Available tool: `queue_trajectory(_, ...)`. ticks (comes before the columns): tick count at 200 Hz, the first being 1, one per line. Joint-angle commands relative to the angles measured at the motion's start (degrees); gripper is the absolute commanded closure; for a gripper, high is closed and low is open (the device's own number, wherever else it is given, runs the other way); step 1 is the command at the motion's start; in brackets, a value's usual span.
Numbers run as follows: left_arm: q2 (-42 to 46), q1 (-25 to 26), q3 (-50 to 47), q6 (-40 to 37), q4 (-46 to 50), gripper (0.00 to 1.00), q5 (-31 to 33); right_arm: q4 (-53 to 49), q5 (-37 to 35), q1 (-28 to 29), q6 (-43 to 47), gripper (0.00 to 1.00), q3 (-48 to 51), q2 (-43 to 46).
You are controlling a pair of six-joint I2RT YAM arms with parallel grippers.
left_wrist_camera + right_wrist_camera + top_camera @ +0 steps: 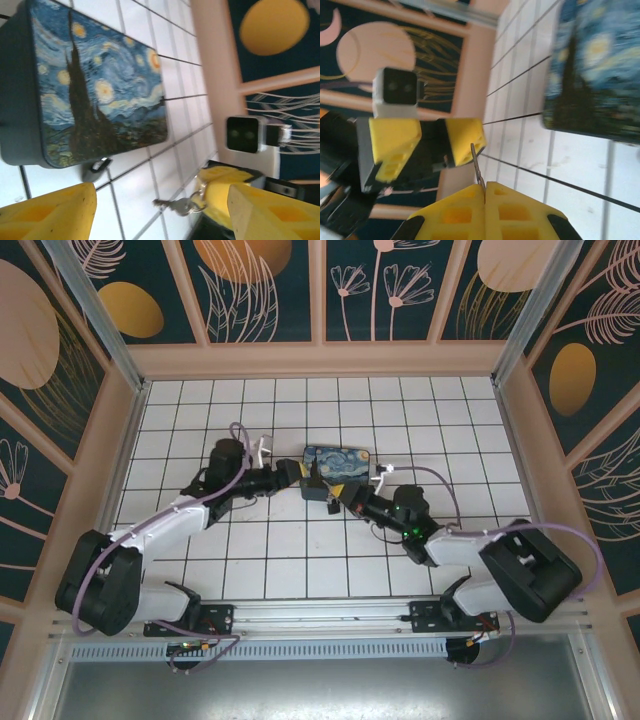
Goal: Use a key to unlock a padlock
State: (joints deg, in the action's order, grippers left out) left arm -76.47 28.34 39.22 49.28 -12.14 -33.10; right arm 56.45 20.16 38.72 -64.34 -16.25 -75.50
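Item count on the tiled tabletop [300, 565]:

- Robot arms: 2, the left arm [170, 522] and the right arm [455, 543].
- Hands: 2, the left hand [431, 142] and the right hand [485, 192]. Each has 2 yellow fingers [395, 142].
- White wrist cameras: 2, the left camera [395, 92] and the right camera [243, 134].
- Blue swirl-painted box [100, 90]: 1.
- Key [175, 205]: 1.
- Padlock [96, 169]: 1.

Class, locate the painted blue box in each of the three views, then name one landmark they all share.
Top external: box near the picture's centre.
Left wrist: box fills the upper left.
Right wrist: box at upper right, cut by the edge.
Shared landmark: white tiled floor under it.
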Motion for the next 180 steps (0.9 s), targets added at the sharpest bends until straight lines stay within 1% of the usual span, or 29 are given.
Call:
queue_trajectory(1,-0.4,9.1,-1.0,-5.5,12.1,0.31,19.6,-14.0,-3.3,-1.9,3.8,1.00,2.5,11.0)
queue_trajectory(18,0.0,14.7,-3.9,-2.7,10.0,0.32,27.5,-23.2,-3.8,-4.5,4.7,1.00,4.5,20.5)
queue_trajectory(29,-1.2,18.8,-3.9,-1.4,9.3,0.33,32.5,-29.8,-4.2,-6.2,5.8,1.00,5.2,26.6)
queue_trajectory(41,-4.4,22.9,-3.0,-0.3,7.6,0.33,35.6,-36.8,-4.3,-7.1,7.4,1.00,5.7,32.2)
queue_trajectory(44,-5.4,23.6,-2.7,0.2,7.2,0.33,36.3,-38.9,-4.3,-9.1,7.8,1.00,5.9,33.7)
queue_trajectory(60,-11.0,26.3,0.1,1.1,5.3,0.33,38.1,-44.1,-3.0,-12.7,9.3,1.00,6.5,38.4)
queue_trajectory(82,-16.6,27.0,4.6,3.5,5.8,0.30,40.9,-47.7,0.2,-17.2,11.6,1.00,6.6,41.3)
queue_trajectory(102,-19.8,27.0,8.1,3.5,8.0,0.30,44.7,-48.8,0.8,-18.9,13.1,1.00,6.5,41.1)
queue_trajectory(118,-21.4,27.0,10.6,2.1,9.2,0.30,45.4,-46.7,2.3,-19.5,12.7,1.00,7.2,40.7)
queue_trajectory(121,-23.0,27.0,10.9,2.0,9.1,0.30,45.3,-46.4,2.4,-19.5,12.6,1.00,7.2,40.6)
queue_trajectory(140,-25.9,27.0,13.1,1.2,9.7,0.30,45.0,-45.6,3.2,-19.7,13.0,1.00,7.0,39.4)
queue_trajectory(161,-29.3,27.0,16.1,1.5,12.4,0.30,47.1,-44.8,4.3,-19.7,13.4,1.00,6.6,38.2)
queue_trajectory(180,-31.4,27.0,19.0,2.2,15.2,0.33,49.0,-45.1,4.4,-19.8,14.0,1.00,6.0,37.9)
